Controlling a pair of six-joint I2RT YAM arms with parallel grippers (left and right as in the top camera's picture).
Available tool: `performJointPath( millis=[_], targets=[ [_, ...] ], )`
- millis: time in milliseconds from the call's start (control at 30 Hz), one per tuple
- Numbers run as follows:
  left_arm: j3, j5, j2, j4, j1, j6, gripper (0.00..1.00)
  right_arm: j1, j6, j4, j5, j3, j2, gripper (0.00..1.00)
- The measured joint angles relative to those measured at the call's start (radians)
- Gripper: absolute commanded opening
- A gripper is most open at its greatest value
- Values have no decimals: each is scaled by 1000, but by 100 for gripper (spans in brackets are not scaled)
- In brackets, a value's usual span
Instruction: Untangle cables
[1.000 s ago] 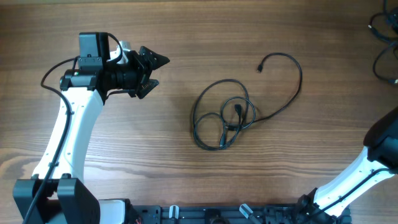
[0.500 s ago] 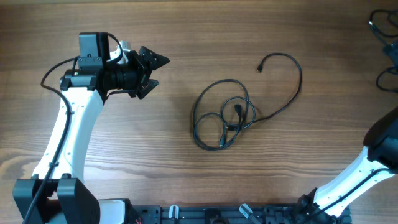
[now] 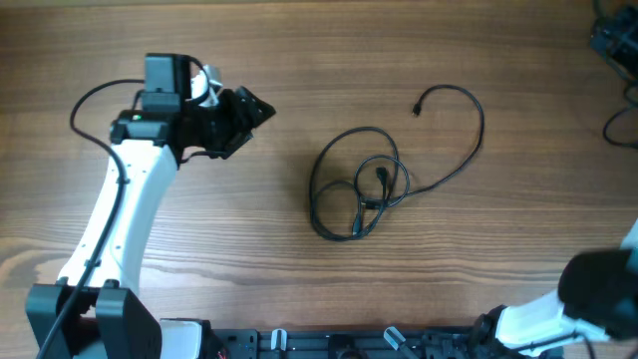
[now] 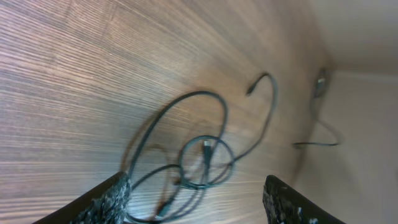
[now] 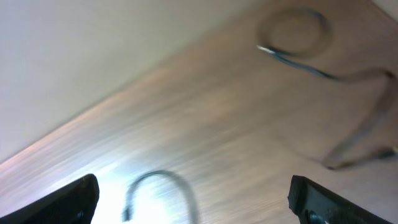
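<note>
The cables [image 3: 371,196] lie mid-table as one black tangle of overlapping loops, with one long strand arcing right and up to a small plug [image 3: 417,108]. My left gripper [image 3: 257,122] is open and empty, well to the left of the tangle and pointing at it. In the left wrist view the tangle [image 4: 205,155] lies ahead between the open fingers [image 4: 196,205]. My right gripper [image 5: 193,205] is open and empty. A blurred curved cord with a plug end [image 5: 160,177] lies between its fingers in that view. The right gripper is partly in the overhead view, at the top right edge.
More black cords [image 3: 610,38] lie at the table's far right edge, and blurred cords also show in the right wrist view [image 5: 298,28]. The right arm's white link [image 3: 538,317] sits at the bottom right. A wall borders the table in both wrist views.
The left arm has shifted slightly right and turned its gripper. The right arm has moved and raised its gripper. The cords at the right edge have shifted. The tangle has not moved.
</note>
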Motion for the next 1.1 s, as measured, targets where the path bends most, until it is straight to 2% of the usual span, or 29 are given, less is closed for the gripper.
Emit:
performJointPath(
  millis=[133,333,500,667,833,1100],
  targets=[
    [0,-122,0,-27,-100,34,69,138,-32,-97,-39,8,-90,100],
    [0,-290,0,-87,-240,46,70,239,-51,-187,-42,4,-85,100],
    [-23,-402,0,-130,-323,74,63,275,-62,-200,-45,-13,-85,100],
    [-105,-410,23,-107,-359,137,58,275,-62,-200,-45,-13,-84,100],
    [-172,-357,98,0,-396,215,57,275,-62,-201,-45,-13,-84,100],
    [-176,-332,224,74,-468,258,50,275,-62,-212,-45,-13,-84,99]
  ],
)
